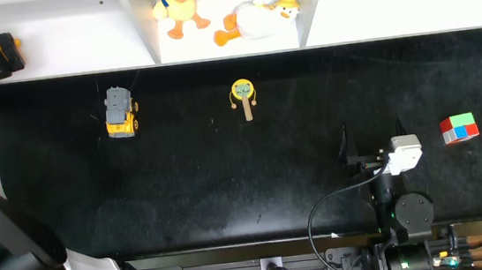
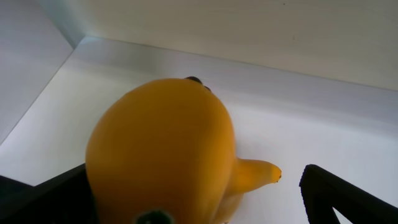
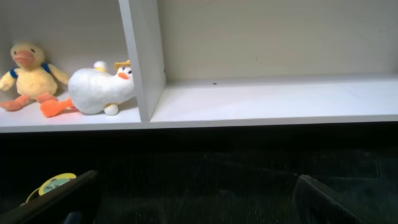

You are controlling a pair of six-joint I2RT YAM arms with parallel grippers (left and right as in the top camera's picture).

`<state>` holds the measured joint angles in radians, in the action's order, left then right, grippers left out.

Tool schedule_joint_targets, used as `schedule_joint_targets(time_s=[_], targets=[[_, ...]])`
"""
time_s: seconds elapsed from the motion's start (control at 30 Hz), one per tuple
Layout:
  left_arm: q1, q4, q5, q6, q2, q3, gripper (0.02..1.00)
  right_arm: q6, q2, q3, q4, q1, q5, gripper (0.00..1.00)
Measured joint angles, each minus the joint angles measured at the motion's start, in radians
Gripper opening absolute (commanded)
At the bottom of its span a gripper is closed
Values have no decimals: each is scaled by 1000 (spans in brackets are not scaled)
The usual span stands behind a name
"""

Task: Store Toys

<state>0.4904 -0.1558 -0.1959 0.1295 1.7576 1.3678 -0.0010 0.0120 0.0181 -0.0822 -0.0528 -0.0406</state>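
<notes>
The left gripper (image 2: 186, 190) is in the far left box of the white shelf (image 1: 64, 46). Its fingers are spread wide, one on each side of the orange toy (image 2: 161, 143). One finger has a clear gap between it and the toy. I cannot tell if the other finger touches it. So the toy does not look pinched. It seems to sit on the shelf floor, near the back corner.

The orange toy is round and smooth, with a small pointy bit sticking out. I think it is light and a bit slippery, so it could roll or pop out of a grip. The best place to hold it is across its fat middle, not by the pointy bit.

The right gripper (image 1: 372, 140) is held high over the near right part of the black table (image 1: 229, 198), with its fingers apart and nothing in them.

Three toys lie on the table.
- The yellow truck (image 1: 120, 111) is on the far left side. It looks hard, and its wheels may make it roll. Hold it by its two flat sides.
- The little paddle toy (image 1: 243, 97) is near the far middle. It looks thin and light. Hold it by the round head or the stick.
- The colour cube (image 1: 459, 128) is on the right. It is hard with flat sides, so it should be easy to hold.

A yellow duck (image 1: 177, 4) and a white duck (image 1: 257, 20) sit in the middle box of the shelf.
</notes>
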Motion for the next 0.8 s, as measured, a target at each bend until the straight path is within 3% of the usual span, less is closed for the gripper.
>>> schedule_joint_targets(time_s=[0.8], targets=[[0, 0, 18, 0, 2, 0, 998, 0, 0, 0, 1, 0, 0, 993]])
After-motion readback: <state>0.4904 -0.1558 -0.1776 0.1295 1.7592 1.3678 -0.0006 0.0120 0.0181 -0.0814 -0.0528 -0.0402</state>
